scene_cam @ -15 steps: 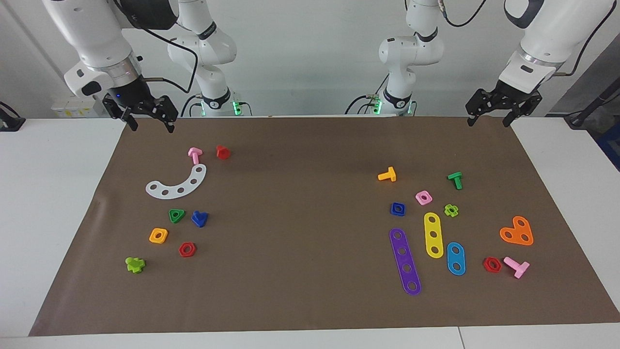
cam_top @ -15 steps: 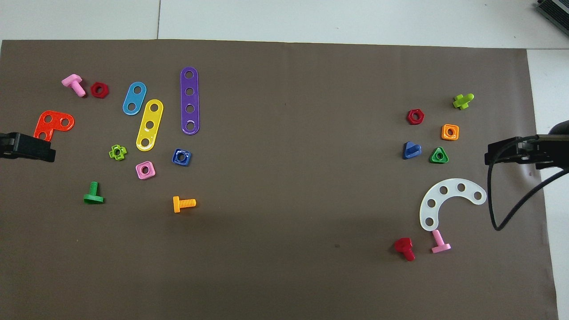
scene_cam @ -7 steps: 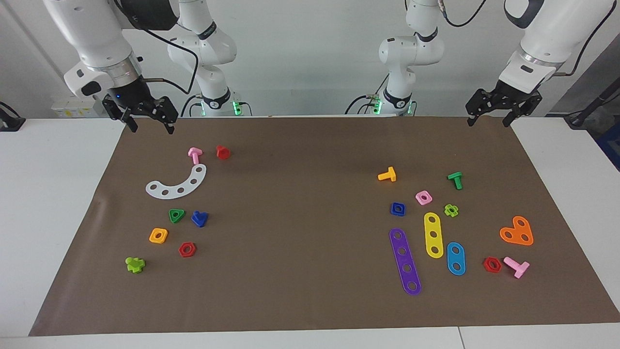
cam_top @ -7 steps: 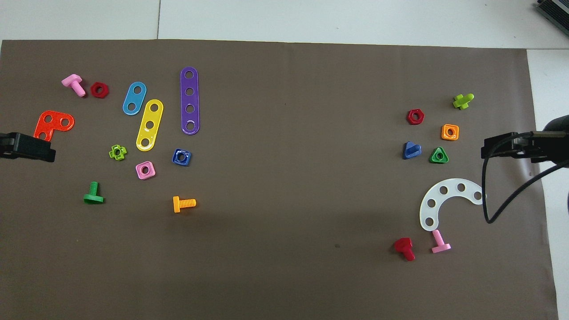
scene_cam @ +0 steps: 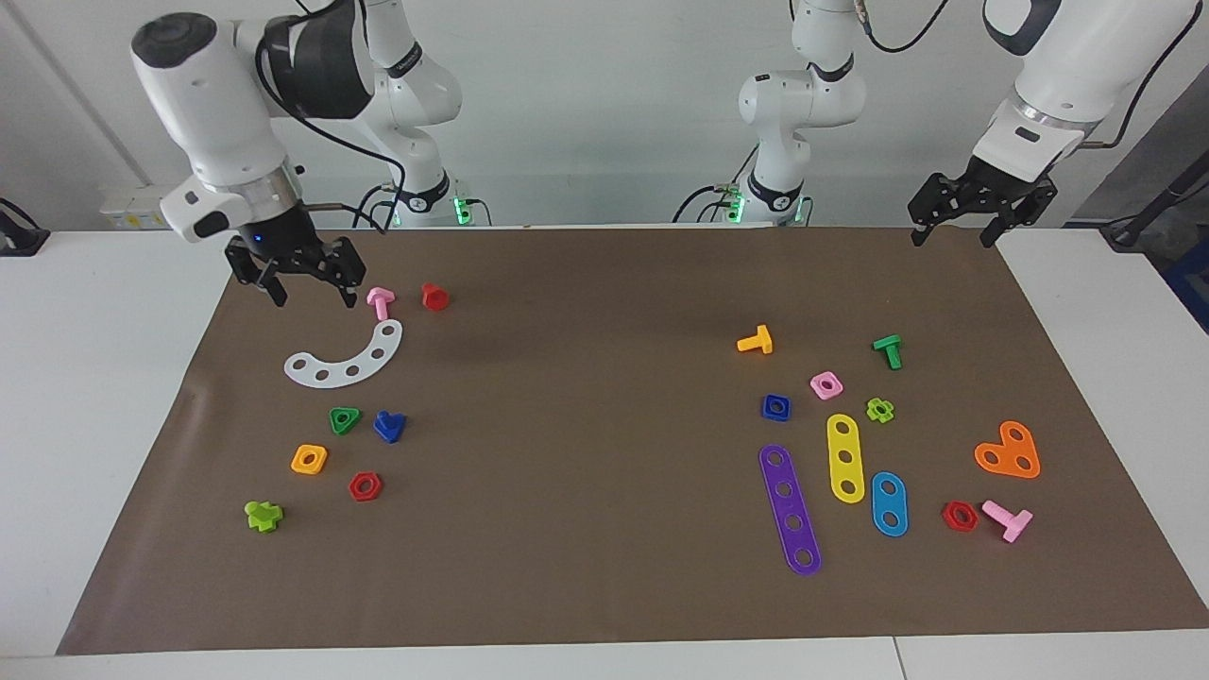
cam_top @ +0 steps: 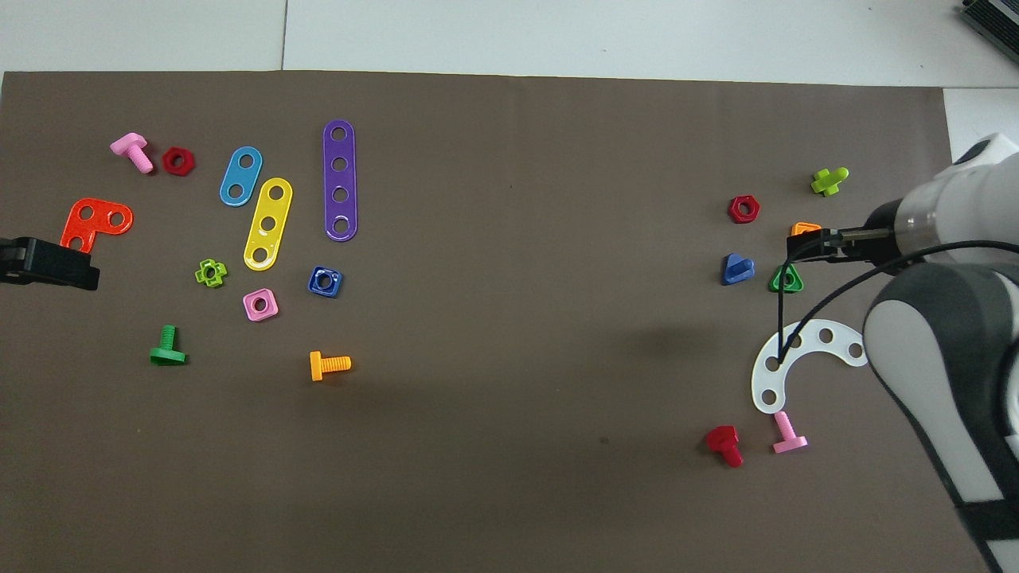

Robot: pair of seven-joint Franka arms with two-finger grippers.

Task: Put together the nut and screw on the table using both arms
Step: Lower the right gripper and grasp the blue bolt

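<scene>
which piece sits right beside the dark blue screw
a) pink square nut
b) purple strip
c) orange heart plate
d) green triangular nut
d: the dark blue screw lies next to the green triangular nut, toward the right arm's end of the table.

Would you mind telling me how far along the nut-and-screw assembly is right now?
Nothing is done: the nut and the screw lie apart on the mat. The right gripper, open and empty, hangs over the orange and green nuts; the left gripper waits, open. Both pickups and the joining remain.
</scene>
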